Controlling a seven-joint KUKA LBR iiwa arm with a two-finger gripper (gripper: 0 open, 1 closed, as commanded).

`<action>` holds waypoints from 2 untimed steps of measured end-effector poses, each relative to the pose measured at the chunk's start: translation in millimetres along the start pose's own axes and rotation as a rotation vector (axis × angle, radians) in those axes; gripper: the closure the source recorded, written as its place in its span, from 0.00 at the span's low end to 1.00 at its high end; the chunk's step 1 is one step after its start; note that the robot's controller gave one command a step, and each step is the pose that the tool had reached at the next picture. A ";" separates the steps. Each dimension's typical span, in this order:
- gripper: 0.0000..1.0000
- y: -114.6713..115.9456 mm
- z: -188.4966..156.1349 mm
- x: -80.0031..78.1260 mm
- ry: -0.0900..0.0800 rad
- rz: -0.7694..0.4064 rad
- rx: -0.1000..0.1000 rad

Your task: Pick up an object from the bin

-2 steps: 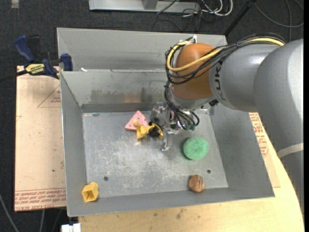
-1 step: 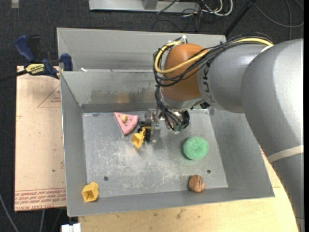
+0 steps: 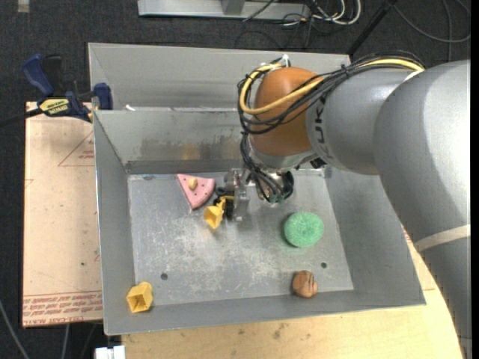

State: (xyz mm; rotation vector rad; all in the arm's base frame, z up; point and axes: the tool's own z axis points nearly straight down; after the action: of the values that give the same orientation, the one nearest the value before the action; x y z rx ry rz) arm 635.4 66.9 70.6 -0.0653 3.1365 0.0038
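End effector [image 3: 236,199] is low over the bin [image 3: 224,268] floor, a bit behind centre. Open or closed: cannot tell, the dark tip is too cluttered to read. Can't tell either if it has hold of anything.

Yellow piece [image 3: 215,215], small and angular, lies on the floor touching or just beside the tip's left side; contact unclear.

Pink wedge [image 3: 196,189] lies just behind-left of the yellow piece, near the back wall, with a small pale spot on top. Green disc [image 3: 303,229], round and spongy, sits to the right of the tip, apart from it. Brown ball [image 3: 304,283] is near the front wall, in front of the disc. Yellow block [image 3: 140,297] is in the front-left corner, well apart from everything.

Arm [image 3: 374,118] comes in from the right, with the orange cover [image 3: 281,111] and looped cables [image 3: 251,96] directly above the tip.
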 end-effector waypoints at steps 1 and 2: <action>1.00 0.0 -2.5 0.7 0.002 0.000 0.000; 1.00 -0.1 -14.6 2.6 0.010 0.000 0.001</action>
State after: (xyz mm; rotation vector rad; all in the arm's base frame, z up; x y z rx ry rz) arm 632.7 66.7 85.2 -0.0657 3.1469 0.0018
